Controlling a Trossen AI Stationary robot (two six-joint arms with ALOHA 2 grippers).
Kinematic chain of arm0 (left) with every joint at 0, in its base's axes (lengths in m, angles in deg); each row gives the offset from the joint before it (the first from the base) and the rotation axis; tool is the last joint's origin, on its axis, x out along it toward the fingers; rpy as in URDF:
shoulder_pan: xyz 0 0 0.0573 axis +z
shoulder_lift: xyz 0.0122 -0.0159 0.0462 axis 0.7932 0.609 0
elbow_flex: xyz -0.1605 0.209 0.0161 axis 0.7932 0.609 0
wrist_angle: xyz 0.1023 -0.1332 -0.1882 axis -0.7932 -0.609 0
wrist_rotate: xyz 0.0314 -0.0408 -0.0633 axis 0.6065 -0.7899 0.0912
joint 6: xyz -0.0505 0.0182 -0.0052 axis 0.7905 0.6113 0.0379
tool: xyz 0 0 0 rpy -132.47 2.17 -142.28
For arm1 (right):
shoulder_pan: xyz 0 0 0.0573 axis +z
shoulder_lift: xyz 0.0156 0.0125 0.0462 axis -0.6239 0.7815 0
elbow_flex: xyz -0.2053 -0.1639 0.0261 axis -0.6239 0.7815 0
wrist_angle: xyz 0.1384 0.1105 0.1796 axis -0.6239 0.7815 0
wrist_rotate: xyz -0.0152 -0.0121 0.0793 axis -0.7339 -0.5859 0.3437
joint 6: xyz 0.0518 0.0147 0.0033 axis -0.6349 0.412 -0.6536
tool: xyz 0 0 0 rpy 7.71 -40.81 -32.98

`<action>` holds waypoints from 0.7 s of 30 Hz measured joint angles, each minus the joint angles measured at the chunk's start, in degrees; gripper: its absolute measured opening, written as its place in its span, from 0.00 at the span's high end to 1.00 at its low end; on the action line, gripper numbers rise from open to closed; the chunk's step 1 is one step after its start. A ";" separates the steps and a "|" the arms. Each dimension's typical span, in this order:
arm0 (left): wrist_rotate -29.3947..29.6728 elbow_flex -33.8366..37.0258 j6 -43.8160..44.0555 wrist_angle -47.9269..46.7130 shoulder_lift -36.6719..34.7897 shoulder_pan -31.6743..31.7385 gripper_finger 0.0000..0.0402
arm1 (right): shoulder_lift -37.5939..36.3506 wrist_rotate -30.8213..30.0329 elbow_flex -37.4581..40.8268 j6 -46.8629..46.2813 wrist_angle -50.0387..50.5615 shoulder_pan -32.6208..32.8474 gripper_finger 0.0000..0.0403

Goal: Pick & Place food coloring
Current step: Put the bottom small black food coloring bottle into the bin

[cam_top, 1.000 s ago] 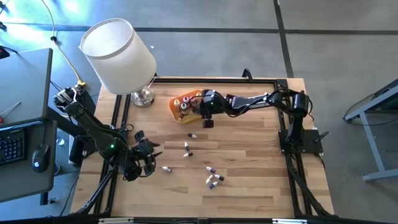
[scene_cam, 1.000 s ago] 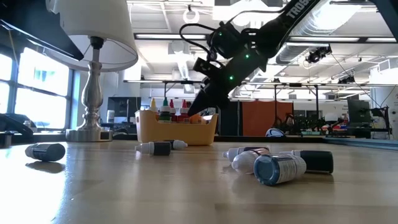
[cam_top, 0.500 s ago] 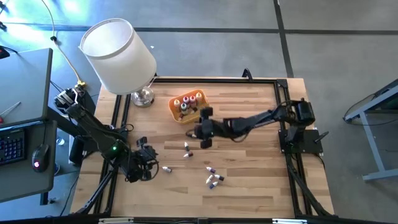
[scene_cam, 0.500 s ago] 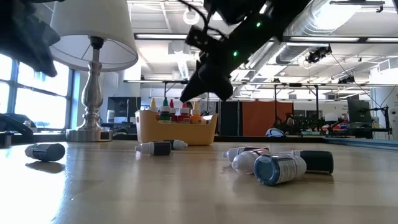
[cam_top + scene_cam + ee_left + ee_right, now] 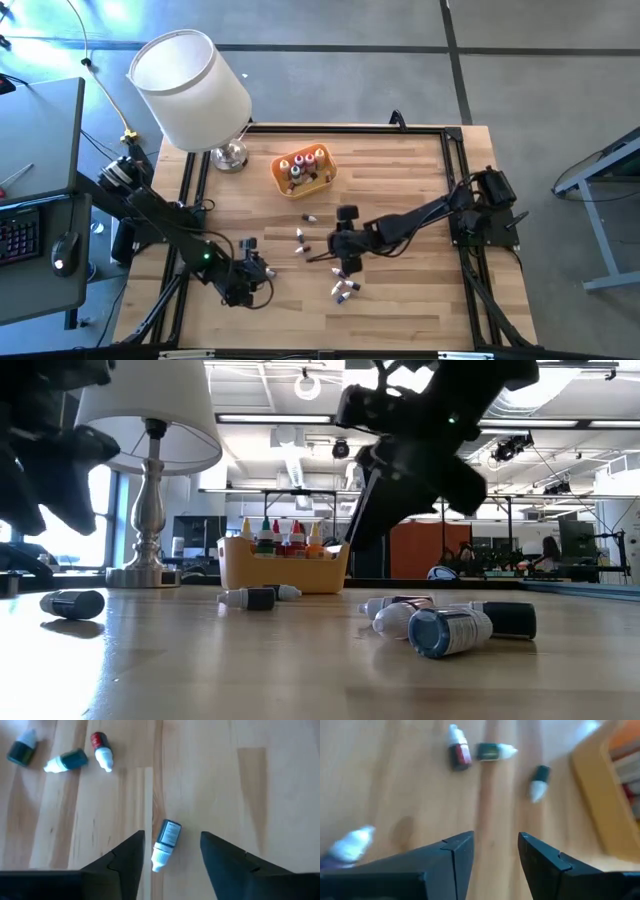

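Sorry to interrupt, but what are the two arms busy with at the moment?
They are gathering small food coloring bottles into the orange tray, where several already stand. The left hand hangs open over a lone bottle lying on the wood. The right hand, open and empty, is near the bottle cluster mid-table.

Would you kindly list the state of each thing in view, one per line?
Left gripper: open, empty, over a lying bottle.
Right gripper: open, empty, above the table.
Orange tray: holds upright bottles.
Loose bottles: lying on the table.
Lamp: upright at the table's corner.
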 joint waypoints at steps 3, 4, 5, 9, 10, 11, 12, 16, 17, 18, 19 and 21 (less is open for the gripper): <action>-2.11 0.02 -1.16 0.66 2.15 1.48 0.48 | 0.00 2.95 -0.04 -1.30 0.08 0.53 0.64; -3.19 -0.01 -1.75 1.28 3.02 2.17 0.46 | 0.00 3.57 -0.04 -1.43 0.13 0.53 0.64; -4.09 -0.02 -2.19 1.40 3.87 2.72 0.45 | 0.00 3.81 -0.04 -1.41 0.02 0.53 0.64; -7.41 0.00 -4.67 2.83 7.10 5.09 0.43 | 0.00 3.77 -0.04 -2.57 0.16 0.46 0.65; -8.41 0.00 -5.24 3.35 7.99 5.73 0.43 | 0.00 3.77 -0.04 -3.53 0.32 0.44 0.65; -9.20 0.00 -5.77 3.49 8.81 6.29 0.43 | 0.00 3.72 -0.04 -4.47 0.29 0.44 0.65; -10.02 -0.12 -6.34 3.89 9.26 6.79 0.43 | 0.00 3.62 -0.04 -5.26 0.27 0.46 0.65; -11.60 -0.28 -7.80 4.50 10.90 8.43 0.43 | 0.00 3.57 -0.04 -5.81 2.60 0.44 0.65; -11.82 -0.26 -8.15 4.56 11.05 8.75 0.44 | 0.00 3.51 -0.04 -5.81 4.07 0.44 0.65; -12.18 -0.26 -8.63 4.59 11.07 9.07 0.45 | 0.00 3.51 -0.04 -5.81 6.08 0.44 0.65; -12.44 -0.26 -9.19 4.69 11.07 9.34 0.47 | 0.00 3.60 -0.04 -6.05 8.62 0.44 0.65; -13.18 -0.24 -10.40 5.11 11.11 9.74 0.51 | 0.00 4.05 -0.04 -8.16 14.79 0.44 0.65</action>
